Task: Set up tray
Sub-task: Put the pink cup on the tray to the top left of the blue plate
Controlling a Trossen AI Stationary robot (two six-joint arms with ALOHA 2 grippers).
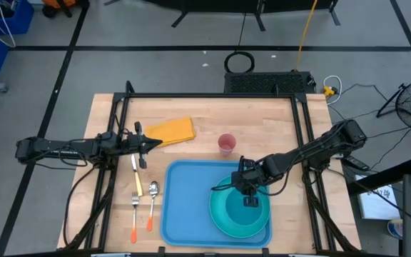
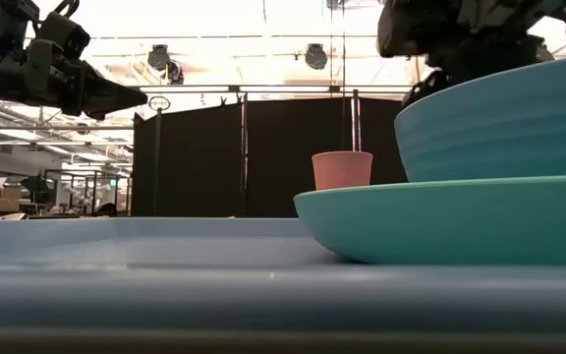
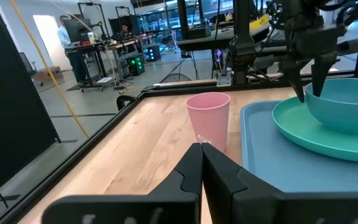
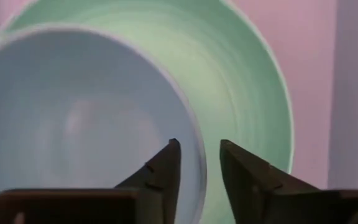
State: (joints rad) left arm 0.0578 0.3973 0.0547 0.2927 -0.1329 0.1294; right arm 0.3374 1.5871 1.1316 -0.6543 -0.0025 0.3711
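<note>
- The right tool [image 1: 250, 191] hangs over the light-blue tray [image 1: 184, 207], its 2 fingers spread a little, 1 on each side of the teal bowl's [image 1: 249, 211] rim, with a gap showing on both sides.
- From where I stand this looks like either the start of a grip or the end of a release. Either way it should move straight up or down, since a sideways drag would skid the bowl across the plate.
- The tray lies at the near middle of the counter [image 1: 262, 118]. On its right half sits the round teal plate [image 1: 223, 214], and the bowl rests on that plate.
- The bowl looks empty, and so does the left half of the tray.
- A pink cup [image 1: 226, 143] stands upright just beyond the tray's far edge; it looks empty.
- The left tool [image 1: 141, 143] waits at the left, pressed together and holding nothing, above the knife [image 1: 137, 173], with the fork [image 1: 135, 218], spoon [image 1: 152, 203] and yellow napkin [image 1: 171, 130] nearby.
</note>
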